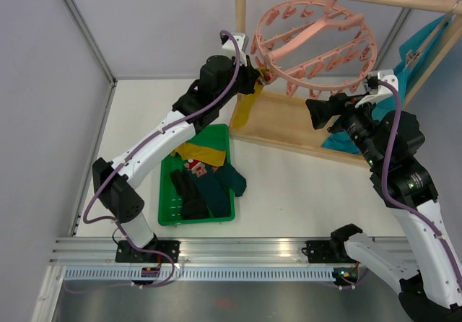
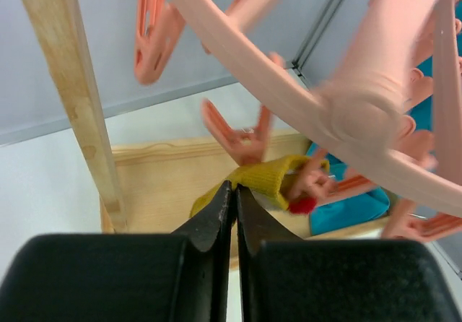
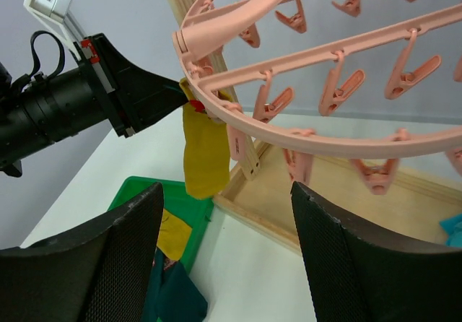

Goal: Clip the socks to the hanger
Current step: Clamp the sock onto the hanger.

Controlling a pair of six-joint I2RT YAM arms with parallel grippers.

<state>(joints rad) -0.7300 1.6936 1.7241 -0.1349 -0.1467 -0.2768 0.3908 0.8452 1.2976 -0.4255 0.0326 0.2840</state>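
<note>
The pink ring hanger hangs by its hook from the wooden rack's top bar. My left gripper is at the ring's left edge, shut on the top edge of a mustard yellow sock that hangs down below it. In the left wrist view the jaws pinch the sock right beside a pink peg with a red spot. I cannot tell whether that peg grips the sock. My right gripper is open and empty under the ring's near side, facing the sock.
A green tray on the table holds another yellow sock, a red-and-white one, dark teal ones and black ones. The wooden rack's base lies under the hanger. A teal cloth hangs at the right.
</note>
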